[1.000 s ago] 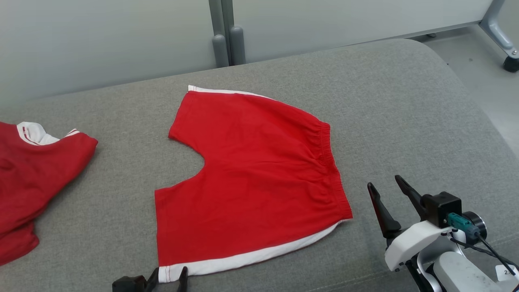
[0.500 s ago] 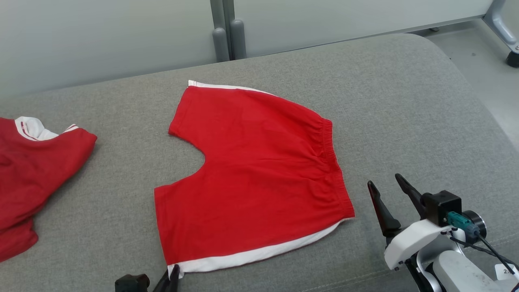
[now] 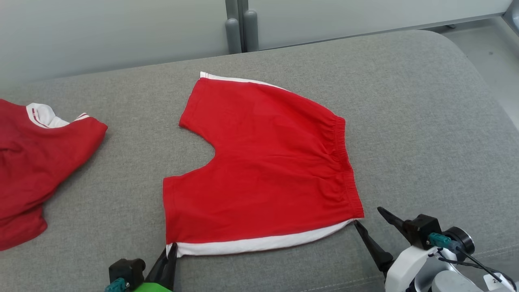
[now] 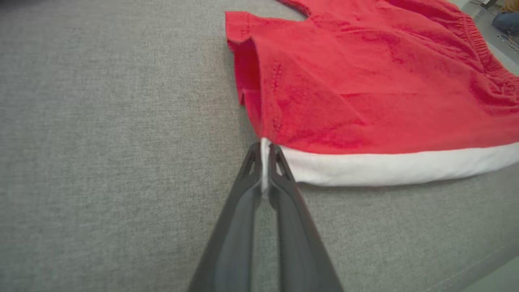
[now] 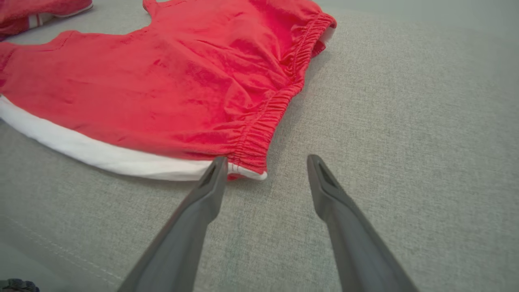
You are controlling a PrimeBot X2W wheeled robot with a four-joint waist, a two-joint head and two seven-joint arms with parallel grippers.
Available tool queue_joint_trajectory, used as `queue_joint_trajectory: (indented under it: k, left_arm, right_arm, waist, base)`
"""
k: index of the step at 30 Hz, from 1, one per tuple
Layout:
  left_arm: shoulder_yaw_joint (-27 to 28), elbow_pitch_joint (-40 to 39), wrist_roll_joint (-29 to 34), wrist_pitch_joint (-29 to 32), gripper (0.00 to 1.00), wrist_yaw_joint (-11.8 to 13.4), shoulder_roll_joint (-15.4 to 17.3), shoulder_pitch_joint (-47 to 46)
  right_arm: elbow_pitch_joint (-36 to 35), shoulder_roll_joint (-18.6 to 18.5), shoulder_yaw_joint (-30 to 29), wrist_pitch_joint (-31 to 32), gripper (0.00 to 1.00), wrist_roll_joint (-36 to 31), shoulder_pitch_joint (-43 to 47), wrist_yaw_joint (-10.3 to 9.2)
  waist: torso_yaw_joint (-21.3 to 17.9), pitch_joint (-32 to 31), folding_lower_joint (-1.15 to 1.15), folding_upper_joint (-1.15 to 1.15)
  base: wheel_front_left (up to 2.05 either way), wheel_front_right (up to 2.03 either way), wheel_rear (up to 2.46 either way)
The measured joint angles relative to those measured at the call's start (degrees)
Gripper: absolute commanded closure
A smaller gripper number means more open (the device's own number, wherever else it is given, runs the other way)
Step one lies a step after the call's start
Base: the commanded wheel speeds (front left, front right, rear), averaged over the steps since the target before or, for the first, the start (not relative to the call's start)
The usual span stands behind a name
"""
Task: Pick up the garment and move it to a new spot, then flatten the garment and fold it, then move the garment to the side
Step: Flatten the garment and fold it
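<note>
Shorts (image 3: 263,162) lie flat mid surface (image 3: 425,101), waistband (image 5: 279,105) to the right, legs to the left; flattening looks done, so I'd say the fold is starting. L tool (image 4: 263,147) is clenched on the near-left corner, on the white stripe (image 4: 385,166). R tool (image 5: 266,159) is spread wide w/ the near-right corner at its fingertips, not yet pinched. Next, prob.: R closes on that corner, then both lift & carry the near edge over to the far edge, kept taut & level.

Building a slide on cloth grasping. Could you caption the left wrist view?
Left claw shut on the white-trimmed corner of red shorts spread on a grey cushion.
</note>
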Motion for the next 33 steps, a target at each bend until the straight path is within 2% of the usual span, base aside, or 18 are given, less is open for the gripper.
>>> queue_joint_trajectory:
  k: [6, 15, 19, 21, 24, 30, 31, 32, 33]
  left_arm:
    - [-0.14, -0.65, 0.98, -0.05, 1.0, -0.04, -0.01, -0.57]
    - [-0.63, -0.75, 1.54, -0.19, 1.0, -0.12, -0.08, -0.57]
    - [-0.75, -0.78, 1.54, -0.25, 1.0, -0.13, -0.1, -0.57]
    - [-0.67, -0.8, 1.54, -0.25, 1.0, -0.13, -0.12, -0.55]
    - [-0.59, -0.83, 1.54, -0.49, 1.0, -0.13, -0.12, -0.54]
    - [-0.29, -0.86, 1.54, -0.49, 1.0, -0.13, -0.12, -0.48]
    - [-0.22, -0.87, 1.54, -0.49, 1.0, -0.13, -0.12, -0.47]
    - [-0.16, -0.88, 1.54, -0.49, 1.0, -0.13, -0.12, -0.46]
    - [-0.13, -0.9, 1.54, -0.49, 1.0, -0.13, -0.12, -0.46]
  right_arm:
    - [2.67, 0.16, 2.75, 0.55, 0.0, -1.46, -0.33, 1.99]
    - [6.55, -0.08, 5.36, 0.55, 0.0, -6.48, -4.29, 2.07]
    - [8.02, 0.2, 6.32, 0.52, 0.0, -6.61, -4.91, 2.53]
    - [8.37, 0.33, 6.59, 0.51, 0.44, -6.61, -4.94, 2.67]
    - [9.33, 0.94, 6.87, 0.49, 0.63, -6.6, -4.97, 3.03]
    - [10.32, 1.82, 7.26, 0.36, 0.78, -6.6, -6.34, 3.46]
    - [10.43, 1.93, 7.37, 0.13, 0.86, -6.6, -6.53, 3.47]
    - [10.56, 2.04, 7.49, -0.07, 1.0, -6.6, -6.65, 3.48]
    - [10.69, 2.14, 7.6, -0.09, 1.0, -6.59, -6.71, 3.49]
  waist:
    - [1.1, 0.03, 0.0, 0.0]
    - [2.63, -0.09, 0.0, 0.0]
    - [3.24, -0.25, 0.0, 0.0]
    - [3.34, -0.29, 0.0, 0.0]
    - [3.47, -0.38, 0.0, 0.0]
    - [3.54, -0.68, 0.0, 0.0]
    - [3.51, -0.74, 0.0, 0.0]
    - [3.48, -0.8, 0.0, 0.0]
    - [3.44, -0.85, 0.0, 0.0]
  base:
    - [0.0, 0.0, 0.0]
    - [0.0, 0.0, 0.0]
    - [0.0, 0.0, 0.0]
    - [0.0, 0.0, 0.0]
    - [0.0, 0.0, 0.0]
    - [0.0, 0.0, 0.0]
    - [0.0, 0.0, 0.0]
    - [0.0, 0.0, 0.0]
    - [0.0, 0.0, 0.0]
